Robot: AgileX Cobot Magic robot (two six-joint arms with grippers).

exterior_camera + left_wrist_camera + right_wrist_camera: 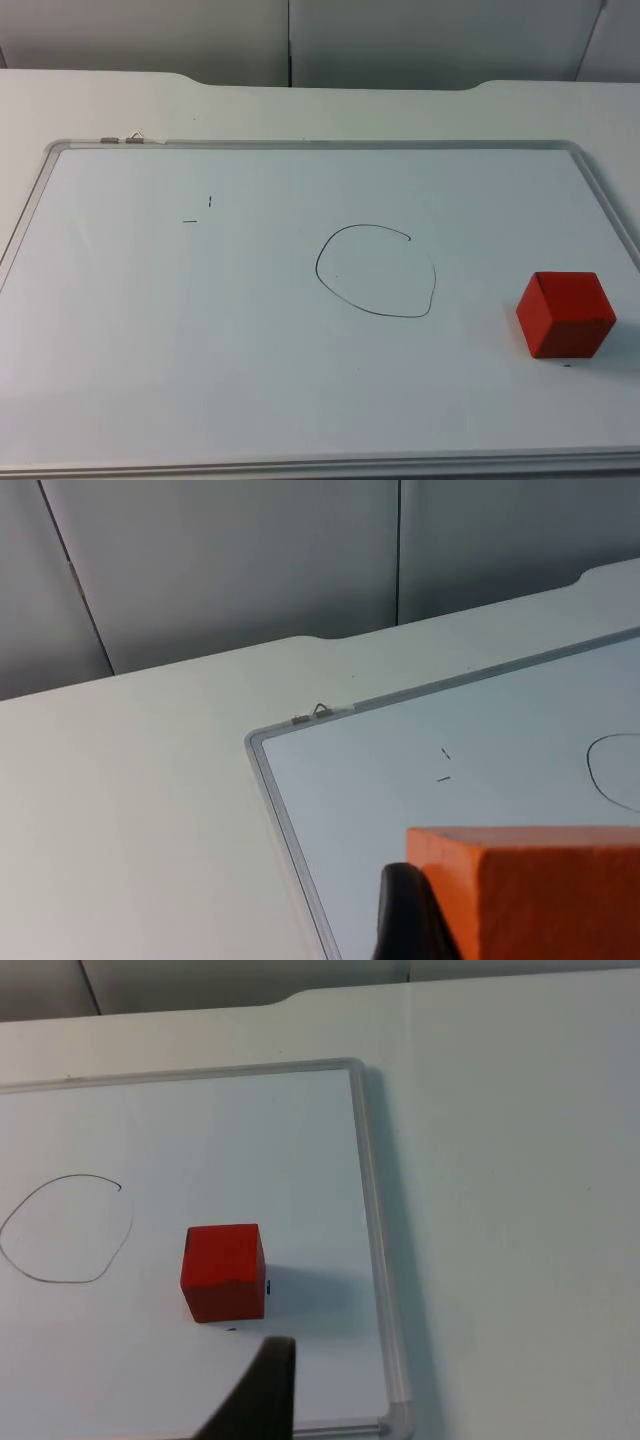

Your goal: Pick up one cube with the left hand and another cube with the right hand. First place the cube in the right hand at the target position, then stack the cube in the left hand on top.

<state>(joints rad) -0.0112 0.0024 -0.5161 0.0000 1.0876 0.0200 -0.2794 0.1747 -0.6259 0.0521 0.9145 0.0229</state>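
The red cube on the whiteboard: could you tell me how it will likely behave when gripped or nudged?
The red cube has flat faces, so it should sit steady and slide, not roll. Its matte, foam-like look suggests lightness and decent grip. On the smooth whiteboard a nudge may push it easily.

left gripper fingertip [408, 920]: black, rounded, matte | right gripper fingertip [262, 1395]: black, tapered, smooth

White table [300, 110] carries a whiteboard [200, 350]; red cube [566, 315] sits on it.
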